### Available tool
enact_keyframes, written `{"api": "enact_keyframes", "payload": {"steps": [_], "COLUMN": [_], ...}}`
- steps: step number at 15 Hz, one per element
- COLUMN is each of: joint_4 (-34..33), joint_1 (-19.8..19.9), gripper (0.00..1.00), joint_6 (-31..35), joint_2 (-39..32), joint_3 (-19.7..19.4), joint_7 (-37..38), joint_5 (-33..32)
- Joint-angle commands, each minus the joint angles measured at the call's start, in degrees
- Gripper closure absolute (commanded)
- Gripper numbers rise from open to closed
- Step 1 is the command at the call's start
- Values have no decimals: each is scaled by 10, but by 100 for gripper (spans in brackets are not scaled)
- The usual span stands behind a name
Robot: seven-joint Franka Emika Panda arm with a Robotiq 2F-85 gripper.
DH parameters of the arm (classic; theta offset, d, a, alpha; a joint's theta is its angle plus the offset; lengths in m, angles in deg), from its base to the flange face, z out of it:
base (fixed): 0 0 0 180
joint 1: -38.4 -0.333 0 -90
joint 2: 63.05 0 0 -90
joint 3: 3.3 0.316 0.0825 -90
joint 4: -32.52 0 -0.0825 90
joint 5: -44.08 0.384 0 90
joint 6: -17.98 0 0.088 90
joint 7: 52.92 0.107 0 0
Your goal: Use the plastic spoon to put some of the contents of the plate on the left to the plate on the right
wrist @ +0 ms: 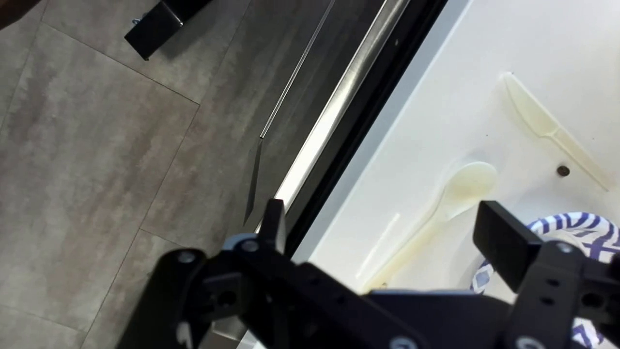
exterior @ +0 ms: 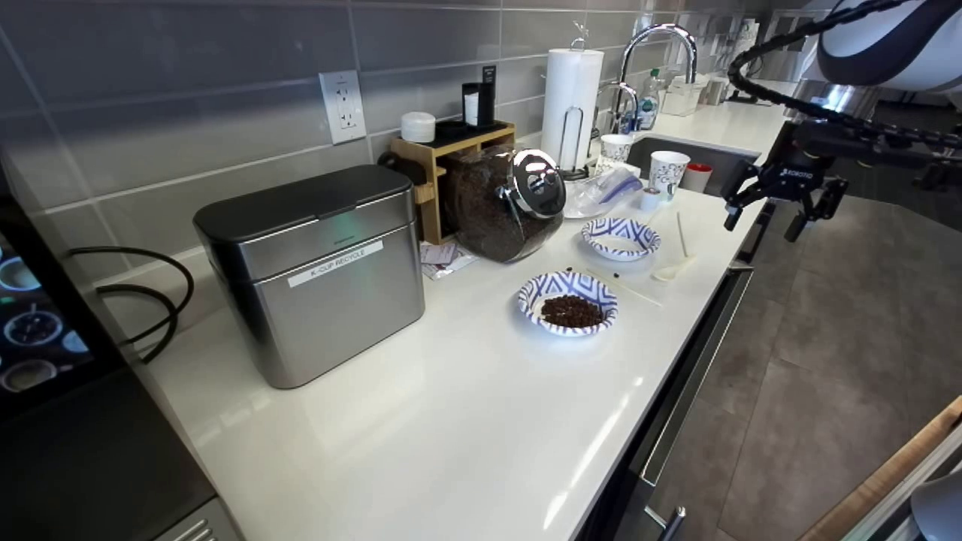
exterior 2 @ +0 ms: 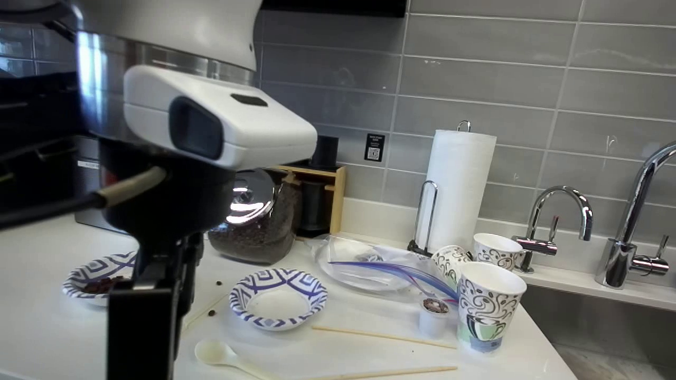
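Gripper (exterior: 763, 222): fingers (wrist: 507, 247) spread wide, up over ctr (exterior: 451, 436) edge; "ROBOTIQ" on body.
Plastic spoon (wrist: 469, 182): on ctr, below fingers, apart; handle shows btwn them in wrist view.
Contents (exterior: 573, 311): dk brown bits in L plate (exterior 2: 87, 273), well away from fingers.
R plate (exterior 2: 277, 306): near spoon.
Bin (exterior: 338, 315): lbl "K-CUP RECYCLE".
Wall sign (exterior 2: 374, 146): txt too sm. to read.

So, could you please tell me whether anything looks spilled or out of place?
Yes: two dark bits lie loose on the counter near the pale knife, apparently spilled, as they resemble the heap in the patterned plate. Near the upright cups, one paper cup seems tipped over.
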Motion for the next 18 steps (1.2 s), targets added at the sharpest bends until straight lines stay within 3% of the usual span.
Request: {"api": "enact_keyframes", "payload": {"steps": [1,6,12,18], "joint_4": [-23,-45,-78,-107], "joint_1": [4,9,-9,-29], "gripper": [0,0,0,0], "joint_6": [38,95,150,168], "joint_2": [-69,-145,-220,-265], "joint_3": [18,39,26,9], "joint_7": [24,100,140,134], "joint_5": [-27,-91,-99,-90]}}
